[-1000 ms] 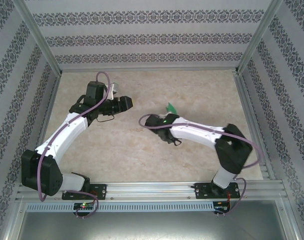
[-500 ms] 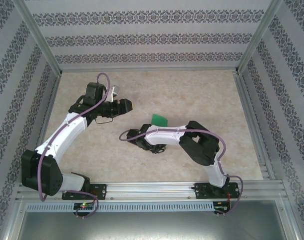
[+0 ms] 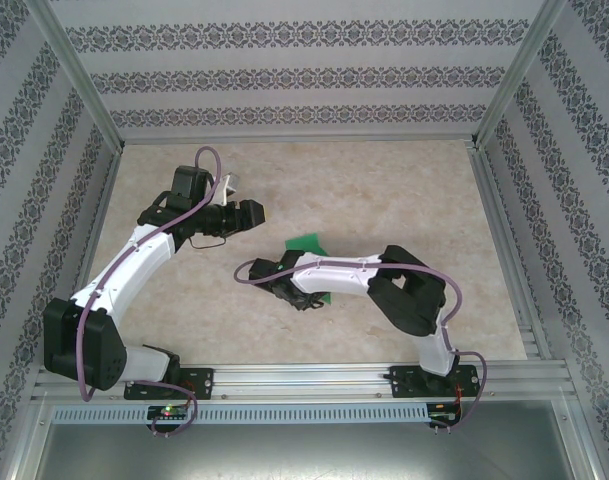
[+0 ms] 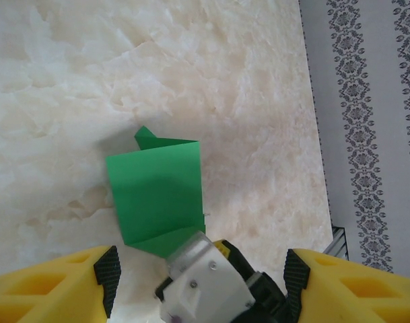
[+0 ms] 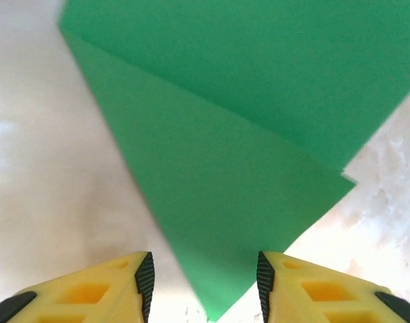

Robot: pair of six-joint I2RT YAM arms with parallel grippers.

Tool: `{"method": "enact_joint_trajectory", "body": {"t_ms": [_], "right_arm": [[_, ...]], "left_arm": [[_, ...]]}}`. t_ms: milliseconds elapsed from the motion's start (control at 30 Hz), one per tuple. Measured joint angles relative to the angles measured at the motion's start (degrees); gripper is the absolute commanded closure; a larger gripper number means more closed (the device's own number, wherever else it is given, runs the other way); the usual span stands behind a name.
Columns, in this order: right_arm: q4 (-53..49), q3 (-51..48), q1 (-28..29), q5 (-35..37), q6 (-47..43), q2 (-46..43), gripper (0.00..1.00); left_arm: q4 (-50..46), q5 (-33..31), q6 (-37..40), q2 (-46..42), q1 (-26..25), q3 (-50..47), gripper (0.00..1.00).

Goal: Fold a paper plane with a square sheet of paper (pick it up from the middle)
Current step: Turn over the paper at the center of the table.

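On the marbled surface [image 3: 384, 180], the right gripper [image 5: 203, 269] is opening off the folded bright green paper sheet [image 3: 309, 243], ending this crease; the open left gripper [image 4: 201, 266] is waiting empty.

White arm links [image 3: 134, 262] with black joints [image 3: 79, 350], purple cables [image 3: 197, 158] looped alongside, yellow fingers [image 5: 90, 296] with black pads [image 5: 145, 279].

The far half of the table [image 3: 384, 180] lies bare, so I have open passage there. The right arm [image 3: 354, 268] stretches across the middle, over the near edge of the green sheet [image 3: 309, 243], barring approach from the front. The left gripper [image 3: 252, 213] hangs near the sheet's left. Patterned walls [image 3: 284, 75] close three sides.
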Motion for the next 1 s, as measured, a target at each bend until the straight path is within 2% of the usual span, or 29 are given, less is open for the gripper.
{"method": "enact_joint_trajectory", "body": {"t_ms": [233,333,467,600,767,1000], "right_arm": [[4.7,-4.15,-0.35,-3.39,-0.87,-12.46,0.5],[8.9,-7.98,-2.29,-7.06,-1.57,-18.12,0.57],[15.28,-13.18,-8.83,-14.27,-2.49,-22.88,0.68],[21.79,-16.41,-14.34,-22.21,-2.86,-23.43,0.77],[26.64,-16.68,-16.5,-29.33,-3.3,-22.62,0.87],[29.94,-17.84,-19.52,-33.51,-4.22,-17.86,0.94]], "left_arm": [[0.04,-0.02,0.0,1.07,0.0,-0.11,0.32],[0.28,0.11,-0.02,1.11,0.0,-1.2,0.32],[1.05,0.9,-0.39,1.86,0.0,-3.41,0.32],[2.08,1.11,-0.74,3.43,-0.07,-4.26,0.32],[4.11,1.51,-1.14,5.57,-0.63,-4.39,0.32],[5.92,1.92,-1.73,8.35,-2.95,-4.39,0.32]]}}
